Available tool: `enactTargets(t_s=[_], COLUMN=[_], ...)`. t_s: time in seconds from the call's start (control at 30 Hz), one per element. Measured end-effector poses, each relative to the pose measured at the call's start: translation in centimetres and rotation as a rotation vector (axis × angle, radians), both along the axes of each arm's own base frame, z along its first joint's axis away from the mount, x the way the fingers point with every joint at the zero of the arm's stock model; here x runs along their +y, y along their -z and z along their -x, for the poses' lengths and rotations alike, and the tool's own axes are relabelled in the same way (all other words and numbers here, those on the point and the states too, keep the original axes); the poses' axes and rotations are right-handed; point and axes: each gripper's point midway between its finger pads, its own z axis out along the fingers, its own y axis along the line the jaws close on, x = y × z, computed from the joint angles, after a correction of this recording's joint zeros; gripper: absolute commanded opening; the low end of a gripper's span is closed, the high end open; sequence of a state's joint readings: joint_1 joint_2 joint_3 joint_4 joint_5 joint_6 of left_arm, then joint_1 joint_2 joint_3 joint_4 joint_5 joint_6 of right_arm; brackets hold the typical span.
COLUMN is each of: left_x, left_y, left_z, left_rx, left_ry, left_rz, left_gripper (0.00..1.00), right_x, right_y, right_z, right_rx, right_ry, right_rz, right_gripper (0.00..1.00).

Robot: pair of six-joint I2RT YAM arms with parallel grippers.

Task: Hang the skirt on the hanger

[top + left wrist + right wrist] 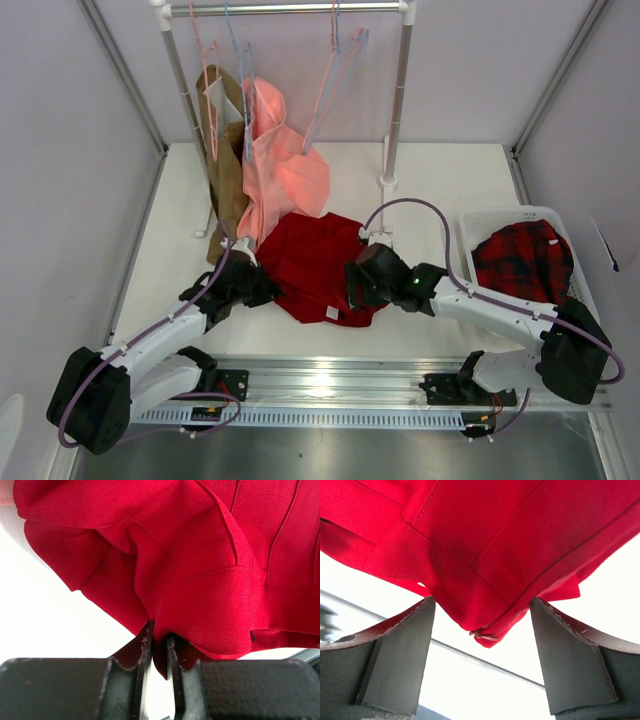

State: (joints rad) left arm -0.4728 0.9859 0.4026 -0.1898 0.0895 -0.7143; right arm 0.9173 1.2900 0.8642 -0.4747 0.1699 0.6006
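The dark red skirt [315, 255] lies crumpled on the white table between both arms, its small white label [331, 313] at the near edge. My left gripper [262, 285] is shut on a fold of the skirt's left edge; the left wrist view shows the cloth [200, 555] pinched between the fingers [159, 637]. My right gripper [355, 285] is open at the skirt's right edge. In the right wrist view a hemmed corner of the skirt [495, 540] hangs between the spread fingers [481, 605], touching neither. A thin pale pink hanger [322, 100] hangs empty on the rail.
A clothes rack [395, 100] stands at the back, with a brown garment [225, 170] and a salmon-pink garment [280, 170] on hangers. A white basket [470, 225] at the right holds red-and-black plaid cloth [525, 260]. A metal rail [330, 385] runs along the near edge.
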Motion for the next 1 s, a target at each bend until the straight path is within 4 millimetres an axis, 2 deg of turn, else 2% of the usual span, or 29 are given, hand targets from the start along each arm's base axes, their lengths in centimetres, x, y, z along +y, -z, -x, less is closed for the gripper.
enactTargets(t_s=[0.43, 0.73, 1.0], left_x=[0.0, -0.1, 0.0], left_y=[0.0, -0.1, -0.2], left_z=[0.0, -0.1, -0.2], left_rx=[0.001, -0.002, -0.004], left_ry=[0.001, 0.001, 0.002], left_rz=[-0.001, 0.000, -0.009], left_gripper=[0.20, 0.21, 0.21], right_x=[-1.4, -2.8, -2.5], right_y=[1.0, 1.9, 2.1], right_z=[2.5, 1.1, 0.6], right_rx=[-0.200, -0.299, -0.343], right_ry=[-0.078, -0.045, -0.072], right_rz=[0.312, 0.487, 0.519], right_gripper=[0.82, 0.78, 0.77])
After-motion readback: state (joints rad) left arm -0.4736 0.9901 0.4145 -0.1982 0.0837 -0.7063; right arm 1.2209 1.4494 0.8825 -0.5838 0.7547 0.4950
